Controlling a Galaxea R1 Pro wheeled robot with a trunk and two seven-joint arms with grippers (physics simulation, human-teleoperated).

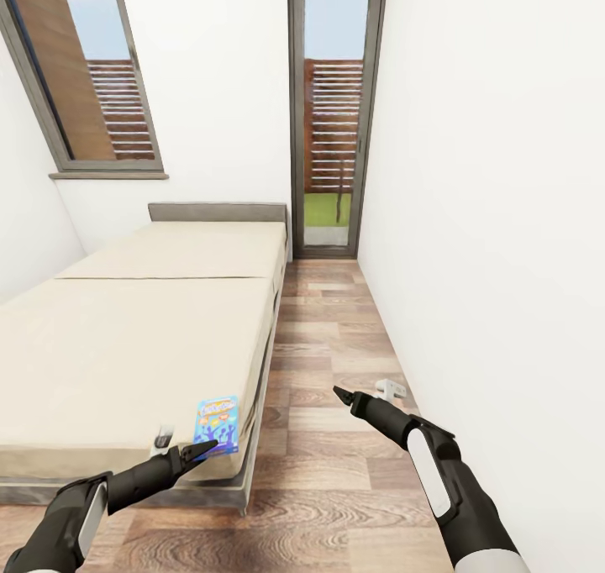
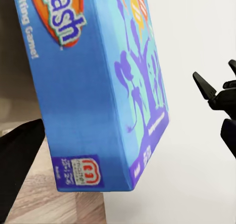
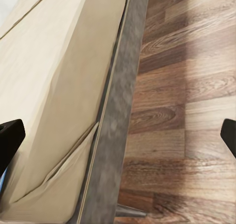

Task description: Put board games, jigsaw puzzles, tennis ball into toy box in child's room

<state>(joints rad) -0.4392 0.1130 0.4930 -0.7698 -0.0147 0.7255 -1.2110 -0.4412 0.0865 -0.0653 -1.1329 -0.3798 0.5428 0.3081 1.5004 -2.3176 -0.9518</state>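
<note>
A blue board game (image 1: pixel 217 426) with cartoon figures lies at the near corner of the bed (image 1: pixel 143 329), its lower end at the mattress edge. My left gripper (image 1: pixel 202 449) reaches it from below and left, with its tips at the box's lower edge. In the left wrist view the board game (image 2: pixel 103 96) is very close. One black finger (image 2: pixel 22 165) sits by its spine, and no finger presses on the printed cover. My right gripper (image 1: pixel 339 394) hangs open over the floor with nothing in it, and the right gripper (image 2: pixel 216 88) is visible past the box. The table and toy box are out of view.
A narrow strip of wood-plank floor (image 1: pixel 336 438) runs between the bed's dark frame (image 3: pixel 110 135) and the white wall (image 1: pixel 504 262) on the right. It ends at a tall glass door (image 1: pixel 336 111). A window (image 1: pixel 92 77) sits up and to the left of the headboard.
</note>
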